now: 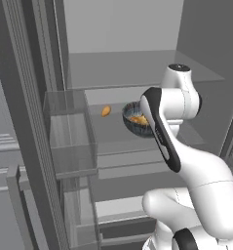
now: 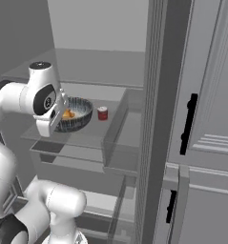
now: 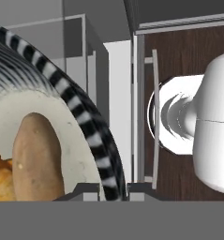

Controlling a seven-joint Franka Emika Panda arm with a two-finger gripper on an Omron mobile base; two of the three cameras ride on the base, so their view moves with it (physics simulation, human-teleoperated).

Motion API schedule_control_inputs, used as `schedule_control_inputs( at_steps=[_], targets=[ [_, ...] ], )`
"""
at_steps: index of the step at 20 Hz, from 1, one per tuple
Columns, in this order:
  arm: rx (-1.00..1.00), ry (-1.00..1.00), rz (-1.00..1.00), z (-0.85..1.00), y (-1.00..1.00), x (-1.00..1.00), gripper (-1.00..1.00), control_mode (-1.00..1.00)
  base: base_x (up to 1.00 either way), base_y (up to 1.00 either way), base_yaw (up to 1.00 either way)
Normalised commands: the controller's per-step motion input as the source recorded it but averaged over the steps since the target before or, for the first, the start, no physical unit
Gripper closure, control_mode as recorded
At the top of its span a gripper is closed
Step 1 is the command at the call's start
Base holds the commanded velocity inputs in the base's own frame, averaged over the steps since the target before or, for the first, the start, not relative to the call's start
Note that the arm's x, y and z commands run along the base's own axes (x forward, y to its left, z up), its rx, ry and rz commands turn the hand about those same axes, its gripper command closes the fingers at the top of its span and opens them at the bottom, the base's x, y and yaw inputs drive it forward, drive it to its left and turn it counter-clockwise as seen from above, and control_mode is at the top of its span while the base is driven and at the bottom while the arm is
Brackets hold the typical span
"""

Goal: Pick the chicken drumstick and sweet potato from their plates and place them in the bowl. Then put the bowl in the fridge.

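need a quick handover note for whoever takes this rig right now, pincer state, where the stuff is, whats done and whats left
Pincer: shut on the rim of the bowl, one fingertip each side of the wall.
Bowl: inside the open fridge, at shelf level; whether it rests on the glass can't be told.
Sweet potato and chicken drumstick: both in the bowl.
Done: both foods loaded, bowl carried into the fridge.
Left: set it down if needed, release, back the arm out.

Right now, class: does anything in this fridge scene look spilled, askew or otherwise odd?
Nothing stands out. The bowl sits at the fridge shelf with the sweet potato and chicken drumstick inside, the gripper shut on its rim.
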Motion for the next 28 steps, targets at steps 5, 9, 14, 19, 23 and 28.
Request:
schedule_control_inputs(
  at_steps=[5,9,14,19,23,28],
  targets=[
    [0.00,0.00,0.00,0.00,0.00,0.00,1.00,1.00,0.36,0.00,0.00],
    [0.00,0.00,0.00,0.00,0.00,0.00,1.00,1.00,0.24,-0.10,0.00],
    [0.00,0.00,0.02,-0.22,-0.33,0.06,1.00,-1.00,0.03,0.00,0.00],
    [0.00,0.00,0.03,-0.42,-0.62,0.20,1.00,-1.00,0.00,0.00,0.00],
    [0.00,0.00,0.00,-0.45,-0.33,0.43,1.00,-1.00,0.00,0.00,0.00],
    [0.00,0.00,0.00,-0.50,-0.09,0.57,1.00,-1.00,0.00,0.00,0.00]
  ],
)
